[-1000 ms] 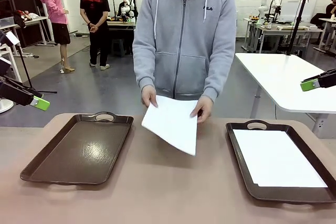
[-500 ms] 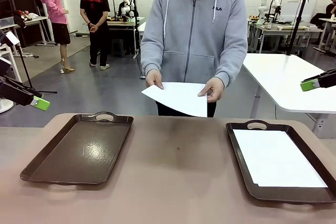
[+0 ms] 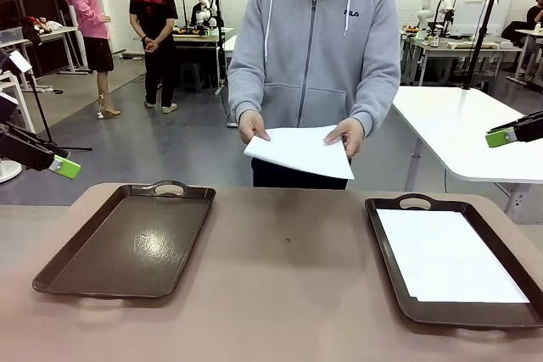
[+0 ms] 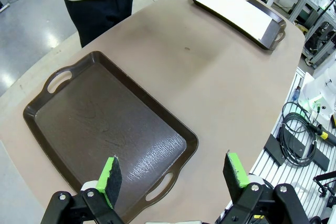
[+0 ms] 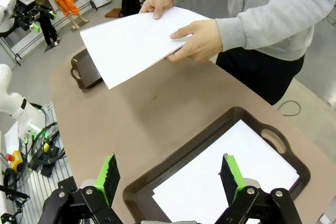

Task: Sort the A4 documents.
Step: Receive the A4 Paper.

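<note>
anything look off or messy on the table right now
Nothing stands out. The left tray sits bare, the right tray holds a sheet lying flat and roughly square inside it. The person holds another sheet in both hands above the far edge. Nothing is spilled or damaged.

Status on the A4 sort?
Left hand and right hand open, empty. Person holds sheets above table; one sheet in right tray. Left tray empty. Nothing obstructing.

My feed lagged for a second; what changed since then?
The person raised the sheet and now holds it level in both hands above the far edge. Both trays, the paper in the right one, and both robot hands stayed put.
</note>
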Tool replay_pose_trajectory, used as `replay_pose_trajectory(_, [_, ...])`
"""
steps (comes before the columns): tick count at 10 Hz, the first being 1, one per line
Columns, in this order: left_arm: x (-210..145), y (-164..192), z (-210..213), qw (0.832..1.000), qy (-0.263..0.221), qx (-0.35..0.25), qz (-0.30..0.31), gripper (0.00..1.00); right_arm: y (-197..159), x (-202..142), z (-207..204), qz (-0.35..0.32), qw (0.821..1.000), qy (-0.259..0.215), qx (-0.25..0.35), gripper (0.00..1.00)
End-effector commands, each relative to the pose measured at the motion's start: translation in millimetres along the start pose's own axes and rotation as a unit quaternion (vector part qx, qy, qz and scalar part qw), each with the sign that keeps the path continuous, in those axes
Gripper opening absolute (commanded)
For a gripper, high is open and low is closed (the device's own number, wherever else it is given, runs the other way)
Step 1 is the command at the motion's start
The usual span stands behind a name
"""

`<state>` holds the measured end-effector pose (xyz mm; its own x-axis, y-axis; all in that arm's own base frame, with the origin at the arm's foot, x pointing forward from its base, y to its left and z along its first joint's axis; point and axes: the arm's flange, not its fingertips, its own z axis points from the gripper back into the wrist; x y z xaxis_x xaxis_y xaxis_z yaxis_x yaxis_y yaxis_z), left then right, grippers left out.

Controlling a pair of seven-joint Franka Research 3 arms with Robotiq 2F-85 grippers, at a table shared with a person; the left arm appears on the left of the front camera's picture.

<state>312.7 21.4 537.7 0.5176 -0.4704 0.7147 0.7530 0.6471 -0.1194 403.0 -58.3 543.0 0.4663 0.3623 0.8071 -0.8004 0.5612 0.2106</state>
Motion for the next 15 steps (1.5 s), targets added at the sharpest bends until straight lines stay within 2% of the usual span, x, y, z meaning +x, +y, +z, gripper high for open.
replay_pose_trajectory(1, [-1.4,2.1,-0.8,1.000,-0.007,-0.008,-0.010,1.00,0.3,1.0,0.2,0.002,1.000,-0.006,0.002,1.00])
replay_pose_trajectory(15, [-1.4,2.1,-0.8,1.000,-0.007,-0.008,-0.010,1.00,0.3,1.0,0.2,0.002,1.000,-0.006,0.002,1.00])
